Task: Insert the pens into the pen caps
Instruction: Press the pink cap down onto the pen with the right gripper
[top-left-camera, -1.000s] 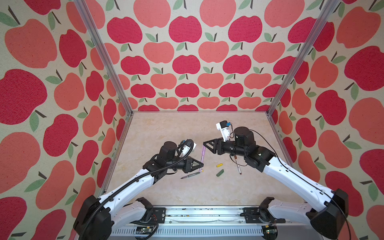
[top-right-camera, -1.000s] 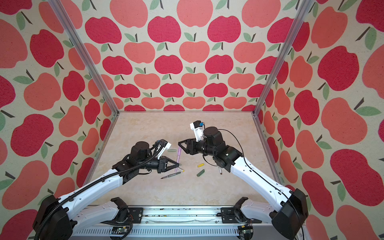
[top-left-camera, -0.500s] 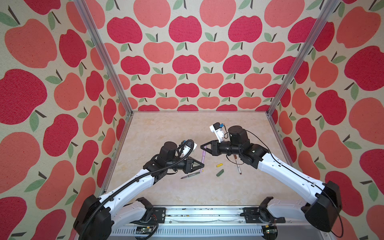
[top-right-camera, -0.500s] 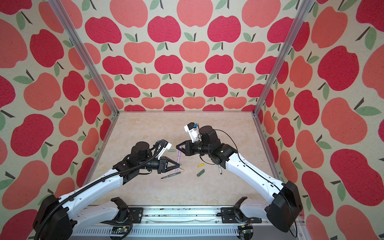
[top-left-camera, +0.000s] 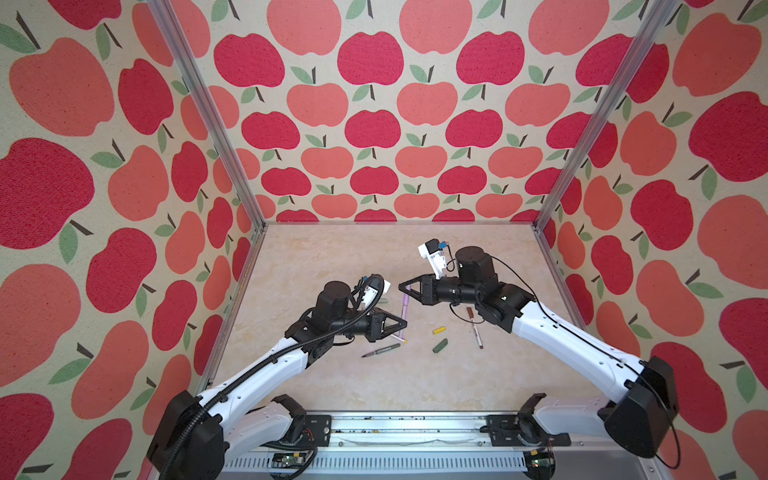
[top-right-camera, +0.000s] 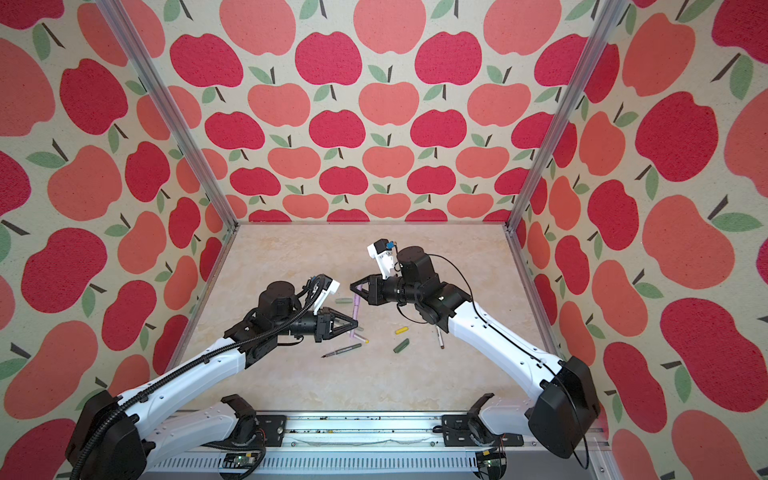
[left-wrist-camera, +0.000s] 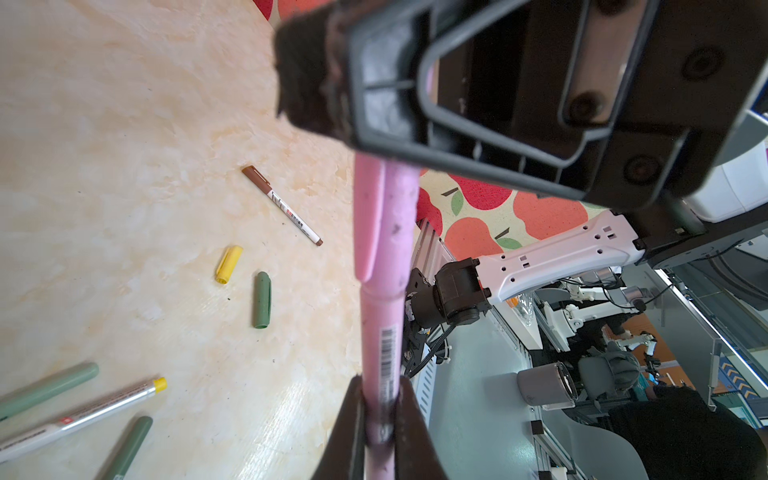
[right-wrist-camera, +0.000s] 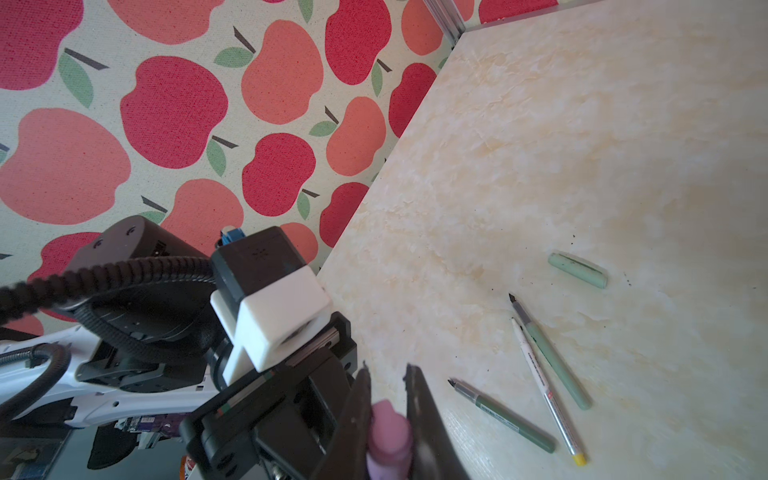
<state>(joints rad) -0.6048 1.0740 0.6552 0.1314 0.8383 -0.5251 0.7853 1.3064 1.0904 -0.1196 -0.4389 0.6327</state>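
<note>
Clamped with the left gripper (top-left-camera: 402, 323) on the pink pen (top-left-camera: 404, 311), low on the barrel, right at the barcode in the left wrist view (left-wrist-camera: 380, 332). Pinched with the right gripper (top-left-camera: 404, 286) on the pink cap (left-wrist-camera: 384, 216), at its closed end, same grip seen end-on from the right wrist (right-wrist-camera: 388, 424). Both sets of jaws tight on plastic.

Held clear of the table (top-left-camera: 332, 257), spanning the gap between the two grippers, mid-scene in both top views, cap end farther back. With the cap sleeved over the pen's tip end, clip facing the left wrist camera. Can't tell how deep.

Loose on the table:
- right of the held pen: yellow cap (top-left-camera: 439, 330), with the dark green cap (top-left-camera: 440, 345) just in front, near but not touching
- farther right, just beside the right arm: white-and-brown pen (top-left-camera: 475, 326), brown sleeve on one end (left-wrist-camera: 282, 205)
- in front of the left gripper: dark green pen (top-left-camera: 380, 351), dark tip bare
- partly under the left gripper: white-and-yellow pen (right-wrist-camera: 548, 390) and pale green pen (right-wrist-camera: 552, 357), nearly side by side, converging at the tips, pale green tip bare
- behind those, alone: pale green cap (top-right-camera: 344, 300), near the left wrist camera housing in the top view, well apart from the other caps
</note>
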